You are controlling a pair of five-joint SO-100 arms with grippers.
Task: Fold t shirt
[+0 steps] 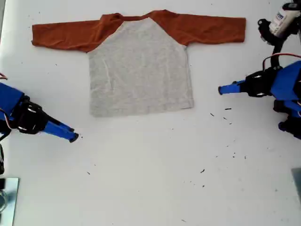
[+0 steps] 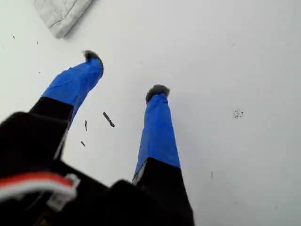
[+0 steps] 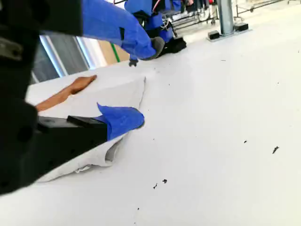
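Flat on one table (image 1: 150,188) lies one t shirt (image 1: 140,70).

t shirt (image 2: 61,14) wholly in view; logo unseen.

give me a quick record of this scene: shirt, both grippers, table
t shirt: flat, unfolded, sleeves spread, no logo showing
my first gripper: jaws open, empty, over bare table near a hem corner
my second gripper: jaws open, empty, low beside the shirt's hem
table: white, with scattered dark specks
fold: not started
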